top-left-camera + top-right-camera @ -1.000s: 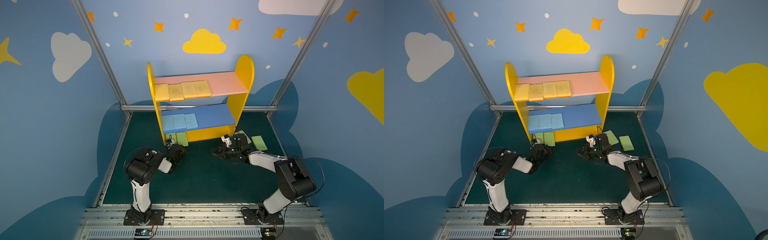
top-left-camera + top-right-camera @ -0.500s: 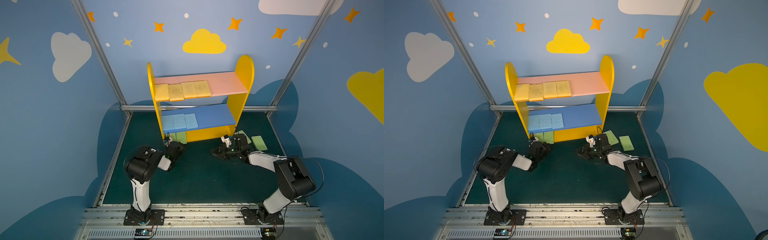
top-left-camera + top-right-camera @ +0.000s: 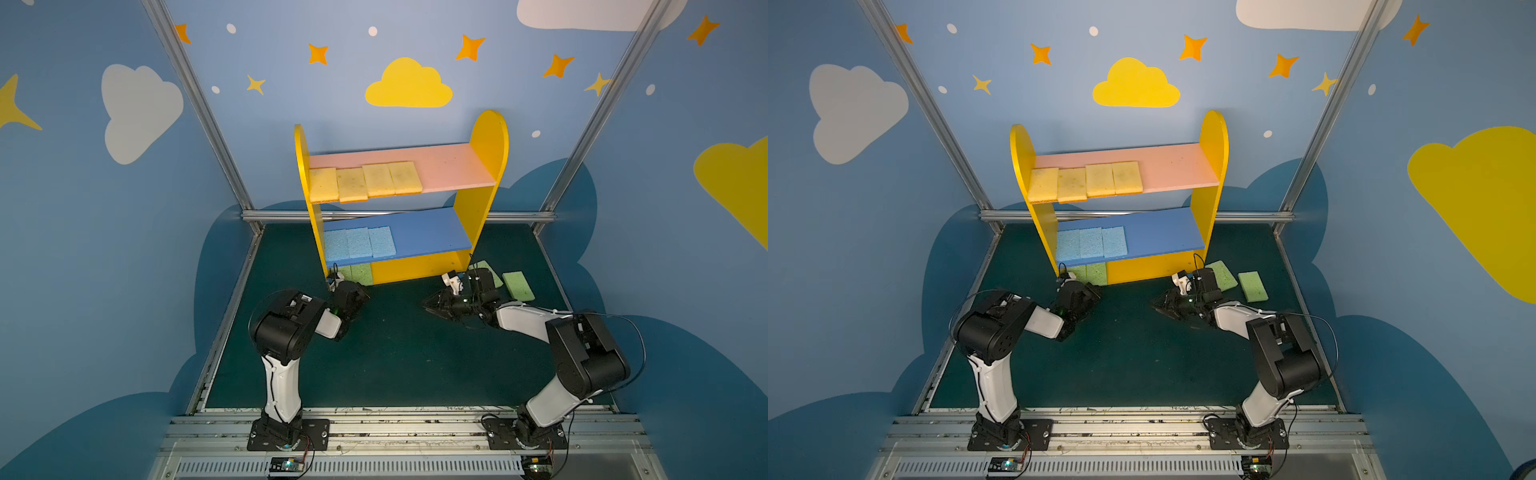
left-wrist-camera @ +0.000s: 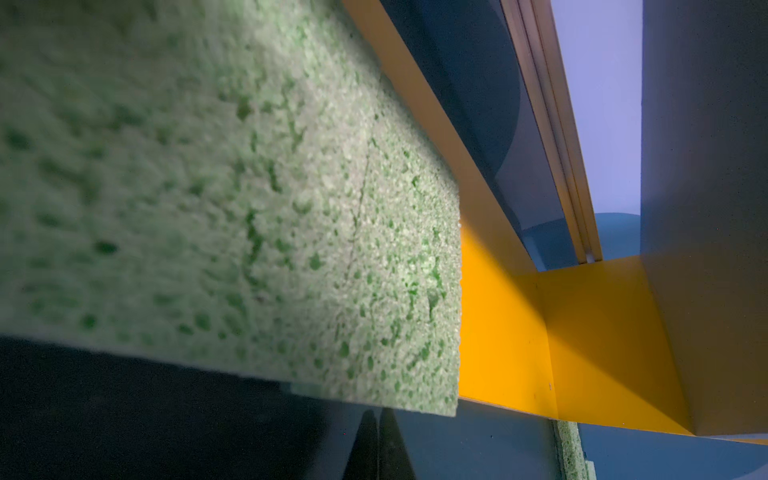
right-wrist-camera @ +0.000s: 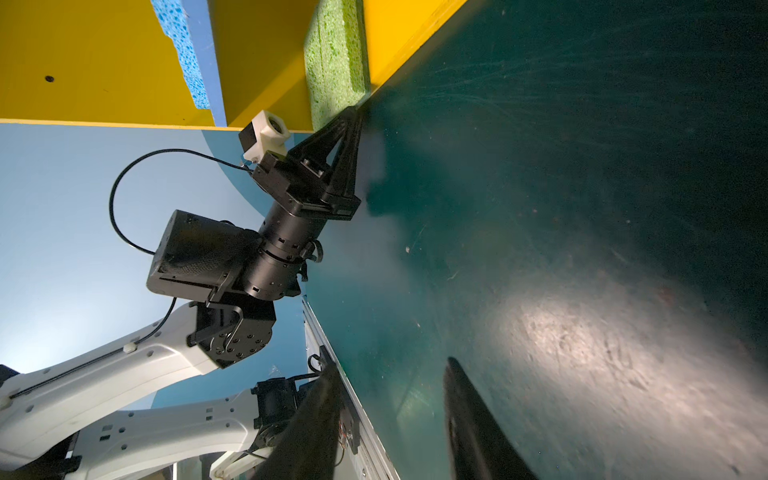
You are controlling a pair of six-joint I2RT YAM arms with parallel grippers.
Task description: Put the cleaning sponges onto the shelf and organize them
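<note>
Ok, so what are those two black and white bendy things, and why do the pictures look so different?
Those are two robot arms, each ending in a gripper, a pincer with two fingers. Two pictures look down from a camera above and are almost alike. The other two come from little cameras on the arms' wrists, so they look close and tilted.

The yellow wooden shelf holds four yellow foam sponges on its pink board. Three light blue sponges lie on its blue board, and two light green sponges on its base. Two more green sponges lie on the dark green mat, right of the shelf.

The left gripper is shut, its tip right at a green sponge on the base. The right gripper is open. Neither holds anything.
</note>
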